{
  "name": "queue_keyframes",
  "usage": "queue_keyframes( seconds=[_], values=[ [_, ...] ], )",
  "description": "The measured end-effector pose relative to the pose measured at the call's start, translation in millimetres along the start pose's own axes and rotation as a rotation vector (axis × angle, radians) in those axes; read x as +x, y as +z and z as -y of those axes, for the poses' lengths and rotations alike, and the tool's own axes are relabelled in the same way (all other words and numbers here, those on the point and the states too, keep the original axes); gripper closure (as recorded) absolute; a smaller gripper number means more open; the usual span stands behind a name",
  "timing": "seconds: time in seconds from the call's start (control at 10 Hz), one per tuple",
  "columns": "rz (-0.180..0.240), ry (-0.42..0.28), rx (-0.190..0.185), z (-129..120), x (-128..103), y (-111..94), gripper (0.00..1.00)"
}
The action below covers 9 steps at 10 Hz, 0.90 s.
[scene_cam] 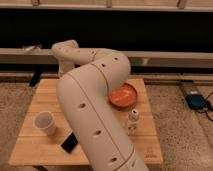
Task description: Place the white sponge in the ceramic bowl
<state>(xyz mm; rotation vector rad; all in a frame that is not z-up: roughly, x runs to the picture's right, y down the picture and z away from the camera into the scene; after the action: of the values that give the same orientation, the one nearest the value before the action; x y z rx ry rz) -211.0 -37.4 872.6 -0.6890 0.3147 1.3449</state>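
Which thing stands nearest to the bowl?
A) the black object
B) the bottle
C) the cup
B: the bottle stands just in front of the bowl, while the cup and the black object lie beyond the arm. The pincer, shut, is hidden behind that arm, over the table's far side.

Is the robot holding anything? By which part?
Cannot be told: the gripper is shut but hidden behind the arm over the far side of the table, and the white sponge is unseen.
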Motion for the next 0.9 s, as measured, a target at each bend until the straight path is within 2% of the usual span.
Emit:
queue_keyframes(
  seconds=[0.1, 0.2, 0.4, 0.5, 0.6, 0.9],
  values=[
    [0.034, 0.023, -0.003, 20, -13, -16, 1.0],
    [0.049, 0.049, -0.001, 40, -21, -25, 1.0],
    [0.075, 0.1, 0.0, 73, -35, -29, 1.0],
    [0.087, 0.15, 0.004, 102, -39, -31, 1.0],
    [0.092, 0.189, 0.012, 126, -38, -33, 1.0],
    [0.107, 0.281, 0.035, 174, -29, -38, 1.0]
  ],
)
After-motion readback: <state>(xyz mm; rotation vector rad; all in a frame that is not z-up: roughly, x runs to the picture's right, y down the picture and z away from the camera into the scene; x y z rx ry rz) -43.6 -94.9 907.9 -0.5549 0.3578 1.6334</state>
